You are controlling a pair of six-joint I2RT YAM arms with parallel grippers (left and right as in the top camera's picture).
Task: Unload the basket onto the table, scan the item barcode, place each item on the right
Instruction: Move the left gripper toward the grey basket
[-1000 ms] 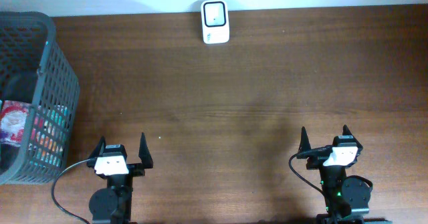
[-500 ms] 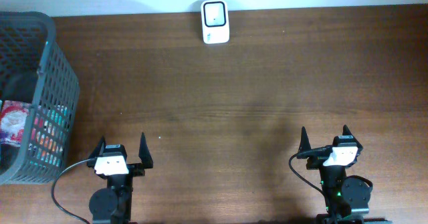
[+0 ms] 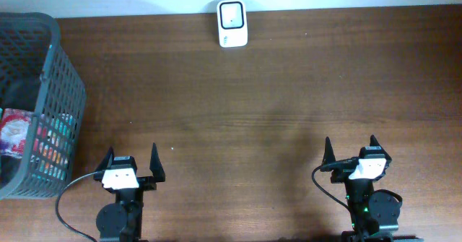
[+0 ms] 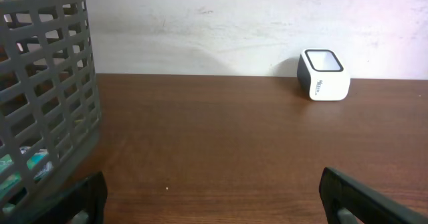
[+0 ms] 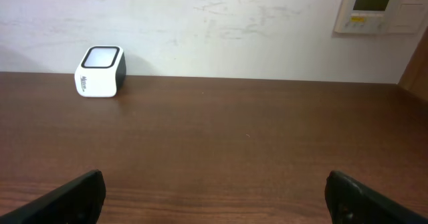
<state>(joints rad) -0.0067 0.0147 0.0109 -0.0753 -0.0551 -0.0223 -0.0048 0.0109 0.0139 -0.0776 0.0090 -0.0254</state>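
Looking down from overhead, the left gripper (image 3: 132, 162) and right gripper (image 3: 351, 154) sat at the table's (image 3: 274, 97) near edge, both spread wide and empty. The scanner (image 3: 232, 24) stood at the far edge, and packets (image 3: 22, 137) lay in the basket (image 3: 61, 76) at the left. The left wrist view had the basket (image 4: 47, 83) close by on the left and the scanner (image 4: 324, 75) far off to the right. The right wrist view showed the scanner (image 5: 100, 71) far off to the left, by the wall (image 5: 221, 23).

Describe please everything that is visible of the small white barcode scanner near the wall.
The barcode scanner is a small boxy unit with rounded corners, apparently plastic. Its front is white with a small dark logo that I cannot read, and its sides look black. The sloped top carries a pale window in a dark frame. It stands upright on the wooden table, at the far edge close to the wall. Nothing else touches it.
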